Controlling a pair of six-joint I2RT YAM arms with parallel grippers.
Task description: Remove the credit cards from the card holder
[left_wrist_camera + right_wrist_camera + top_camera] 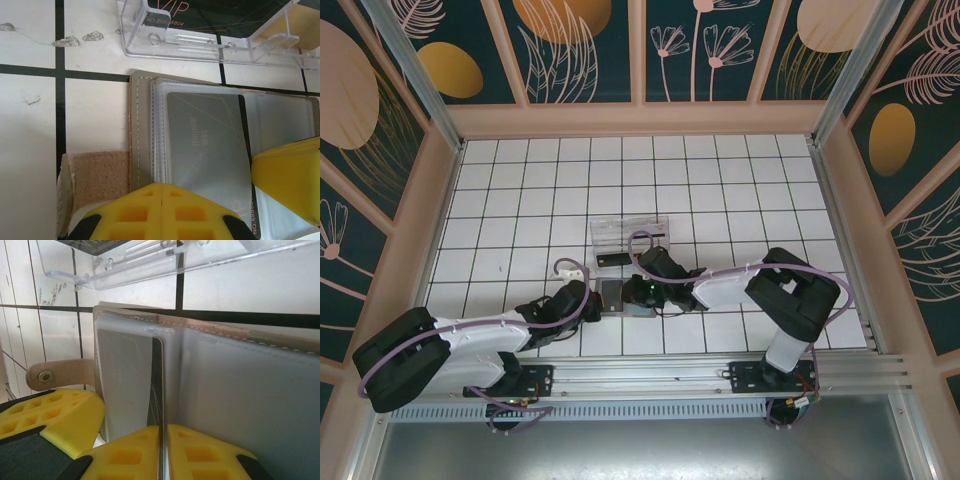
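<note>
The card holder (612,296) lies open on the tiles between both grippers, with its tan tab (97,175) sticking out to the side. A pale grey credit card (207,145) with a dark edge sits in the clear sleeve of one panel. My left gripper (164,192) is shut, its tips pressed down on that panel's stitched edge. My right gripper (163,432) rests its tips on the card's dark edge (157,385), with the jaws a narrow slit apart. Another dark credit card (613,259) lies in the clear plastic tray just beyond the holder.
A clear plastic tray (630,232) stands just behind the holder, with a black card (215,10) lying in it. The two grippers' yellow fingers (287,182) are close together over the holder. White tiled floor stretches all around, bounded by walls.
</note>
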